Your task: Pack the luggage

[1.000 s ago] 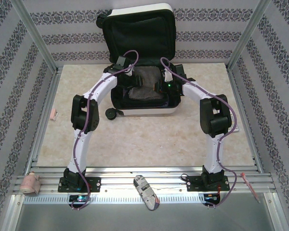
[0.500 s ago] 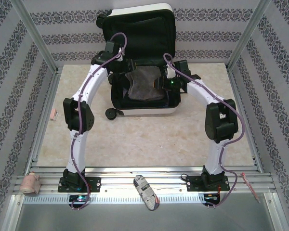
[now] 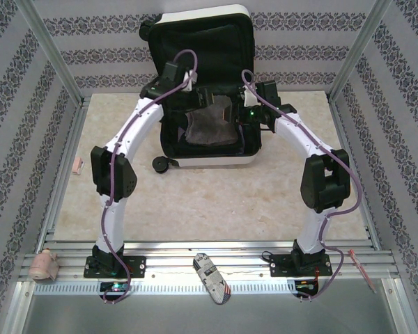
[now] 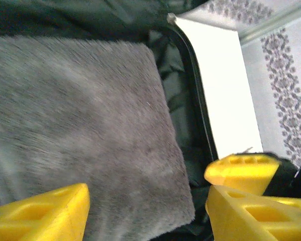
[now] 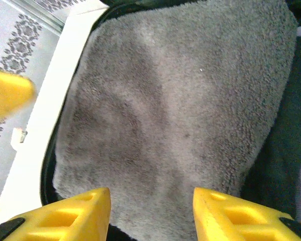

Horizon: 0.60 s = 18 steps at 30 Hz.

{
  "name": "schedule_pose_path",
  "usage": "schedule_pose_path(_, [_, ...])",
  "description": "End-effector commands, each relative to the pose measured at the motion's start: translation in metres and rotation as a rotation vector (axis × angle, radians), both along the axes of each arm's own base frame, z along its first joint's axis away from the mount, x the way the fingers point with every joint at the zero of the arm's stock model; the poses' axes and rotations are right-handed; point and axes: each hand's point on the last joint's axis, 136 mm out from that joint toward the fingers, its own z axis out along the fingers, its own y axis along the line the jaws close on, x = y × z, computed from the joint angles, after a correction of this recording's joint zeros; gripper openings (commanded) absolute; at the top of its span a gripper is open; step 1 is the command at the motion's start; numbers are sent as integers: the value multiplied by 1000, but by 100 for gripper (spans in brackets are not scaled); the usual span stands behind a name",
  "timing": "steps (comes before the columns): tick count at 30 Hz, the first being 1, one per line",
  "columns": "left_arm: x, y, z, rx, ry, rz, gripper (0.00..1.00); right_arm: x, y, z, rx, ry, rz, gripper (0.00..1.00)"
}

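From the top camera: small white hard-shell suitcase with black lining, open at upper centre of the frame, base flat on the beige worktop, lid standing upright behind. Inside the base, a folded grey fleecy cloth, lying a little askew. Both arms arched over the case, one from each side. Along the bottom rail, well apart from the case, a pinkish roll and a patterned oblong item, seemingly not yet packed.

From the left wrist: left claw spread wide, pinching nothing, poised over the cloth's corner at lower centre. Black lining and white shell wall toward the upper right.

From the right wrist: right claw likewise spread and empty, above the cloth's near edge. White shell wall down the left of the frame.

Likely step: settling the cloth flat in the base. To do it well: lower gently, press on the fleece rather than the zipper band, smooth toward the corners, keep every edge inside the rim, avoid knocking one claw against the other, lift clear before fetching anything else.
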Motion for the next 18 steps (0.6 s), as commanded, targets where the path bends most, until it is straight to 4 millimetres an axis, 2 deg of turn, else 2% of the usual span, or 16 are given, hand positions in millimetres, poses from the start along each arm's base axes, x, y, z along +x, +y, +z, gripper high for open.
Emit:
schedule_pose_path(1, [-2,-17,8,-82,-19,-13,64,11,6,17,75,-26,5,45])
schedule_pose_path(5, [-2,-16,-12,-81,9,10,63,6,11,7,90,-10,11,42])
schedule_pose_path(8, [-3,-12,-28,-51,28,27,63,-1,15,-8,116,22,14,41])
schedule_pose_path(13, [-8,-4,-56,-23,64,52,63,-12,22,-40,140,86,14,40])
schedule_pose_path(18, [-10,1,-81,-18,103,65,63,-17,18,-71,113,137,-8,40])
